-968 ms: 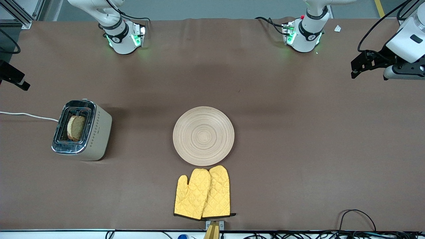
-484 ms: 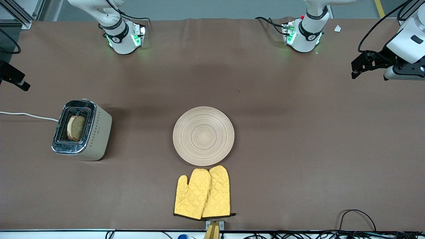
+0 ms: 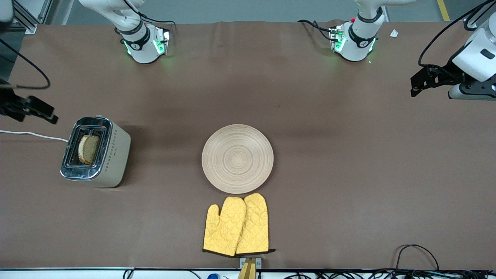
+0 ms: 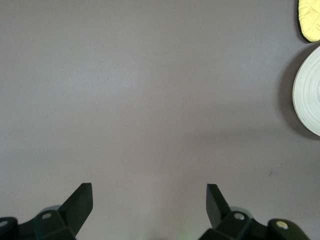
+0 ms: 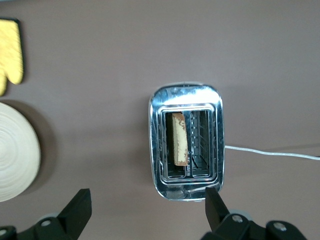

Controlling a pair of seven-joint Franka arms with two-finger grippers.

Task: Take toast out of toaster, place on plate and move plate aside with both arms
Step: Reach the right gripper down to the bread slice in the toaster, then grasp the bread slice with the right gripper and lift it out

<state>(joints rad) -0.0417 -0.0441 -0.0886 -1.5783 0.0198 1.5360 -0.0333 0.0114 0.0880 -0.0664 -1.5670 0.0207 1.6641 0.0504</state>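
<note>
**Both grippers wide and empty; toast in the toaster**

A brown cloth-covered table (image 3: 329, 155) fills the scene, cables trailing along its camera-side edge. The right gripper (image 5: 147, 202), jaws wide with nothing between them, hangs over the cloth just beside the toaster (image 5: 186, 141); its wrist view looks straight down on the toast (image 5: 178, 138) standing in one slot, the other slot bare. The left gripper (image 4: 149, 202), equally wide and empty, is over bare cloth, well apart from the plate (image 4: 307, 92) and yellow oven mitts (image 3: 236, 226).
</note>
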